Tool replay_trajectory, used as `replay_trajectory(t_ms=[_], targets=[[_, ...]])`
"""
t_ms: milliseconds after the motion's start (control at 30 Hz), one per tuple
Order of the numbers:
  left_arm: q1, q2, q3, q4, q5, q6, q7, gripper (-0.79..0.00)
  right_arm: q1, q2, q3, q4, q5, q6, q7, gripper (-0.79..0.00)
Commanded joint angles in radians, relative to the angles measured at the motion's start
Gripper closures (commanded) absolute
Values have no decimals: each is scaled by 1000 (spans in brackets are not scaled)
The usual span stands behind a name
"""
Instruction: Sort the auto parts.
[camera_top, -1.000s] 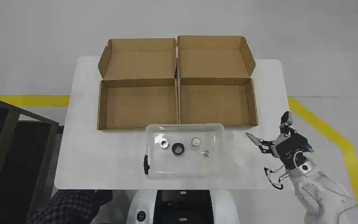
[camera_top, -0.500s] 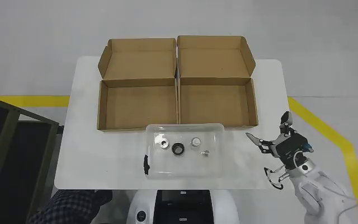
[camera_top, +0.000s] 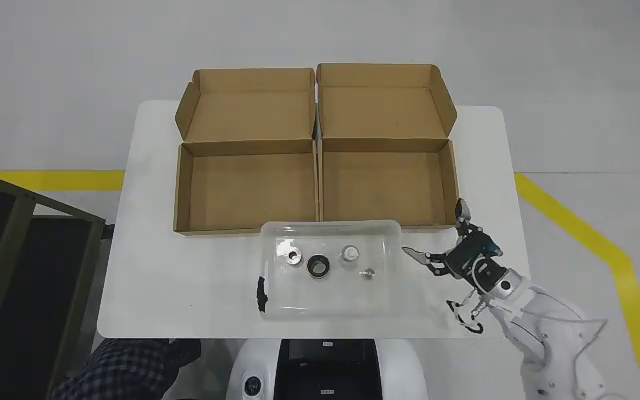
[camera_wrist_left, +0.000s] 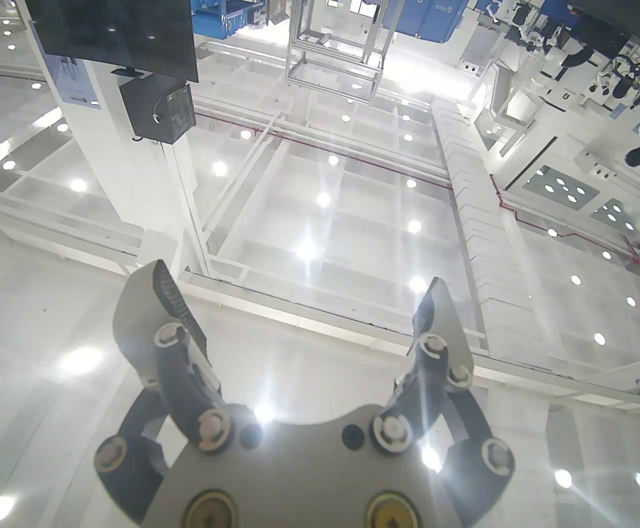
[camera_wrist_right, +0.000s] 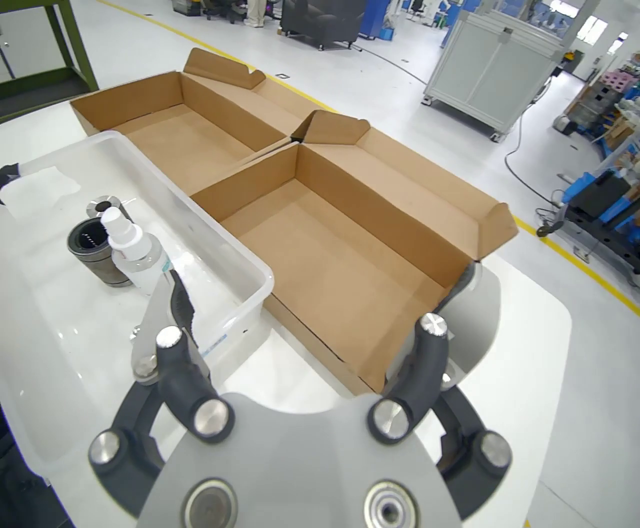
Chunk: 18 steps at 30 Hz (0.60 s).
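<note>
I bring my right claw (camera_top: 434, 232), spread, in from the desk's (camera_top: 150, 280) right edge to the clear bin (camera_top: 330, 225), ready for picking; left claw (camera_wrist_left: 300, 295) likewise spread.

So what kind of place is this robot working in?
Likely a factory or robotics lab floor: yellow floor lines, a wheeled metal cabinet standing behind the table, and rows of ceiling lights high overhead.

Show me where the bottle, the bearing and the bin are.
Bottle (camera_wrist_right: 136, 257): right wrist view, on its clear body.
Bearing (camera_wrist_right: 90, 260): right wrist view, on its dark side wall.
Bin (camera_wrist_right: 220, 236): right wrist view, on its rim beside the boxes.
</note>
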Motion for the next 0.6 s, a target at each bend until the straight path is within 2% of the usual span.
replay_trajectory(t_ms=[0, 367, 567], targets=[[0, 0, 0, 0, 0, 0, 0, -785, 16, 1, -24, 6, 5, -11, 17, -785], [0, 0, 0, 0, 0, 0, 0, -785, 89, 12, -148, -5, 19, -114, 140, -785], [0, 0, 0, 0, 0, 0, 0, -785, 136, 17, -220, 24, 97, -217, 167, -785]])
